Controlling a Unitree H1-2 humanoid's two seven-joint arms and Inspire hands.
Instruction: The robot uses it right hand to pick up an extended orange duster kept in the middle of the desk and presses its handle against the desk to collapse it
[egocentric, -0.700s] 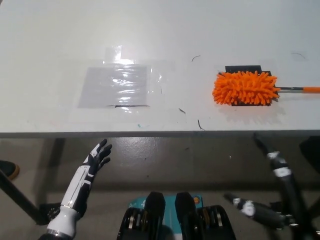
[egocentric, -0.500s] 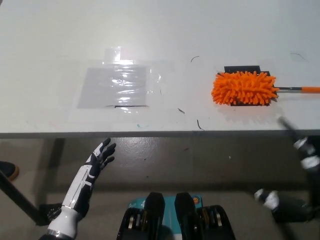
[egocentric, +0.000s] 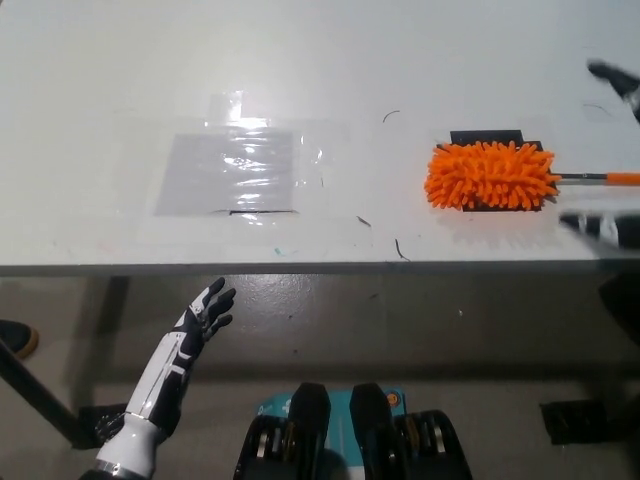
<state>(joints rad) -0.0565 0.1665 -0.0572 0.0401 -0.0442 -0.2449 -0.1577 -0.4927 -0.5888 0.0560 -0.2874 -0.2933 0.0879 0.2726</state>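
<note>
The orange duster (egocentric: 490, 175) lies flat on the white desk (egocentric: 400, 60), right of centre. Its thin handle (egocentric: 605, 179) runs out past the picture's right edge. My black right hand (egocentric: 618, 80) shows only as blurred parts at the right edge. One finger is above the handle and another blurred part (egocentric: 605, 228) is below it, spread wide and not touching the duster. My white left hand (egocentric: 195, 325) rests below the desk's front edge at the lower left, fingers apart and holding nothing.
A clear plastic sheet (egocentric: 228, 172) is taped to the desk left of centre. Black tape (egocentric: 485, 137) lies under the duster head. The desk's front edge (egocentric: 300, 268) crosses the whole picture, with floor below it. A shoe (egocentric: 14, 338) shows at the far left.
My right hand has risen from below the desk at the bottom right to the right edge, around the duster's handle. The left hand has barely moved. The duster lies as before.
</note>
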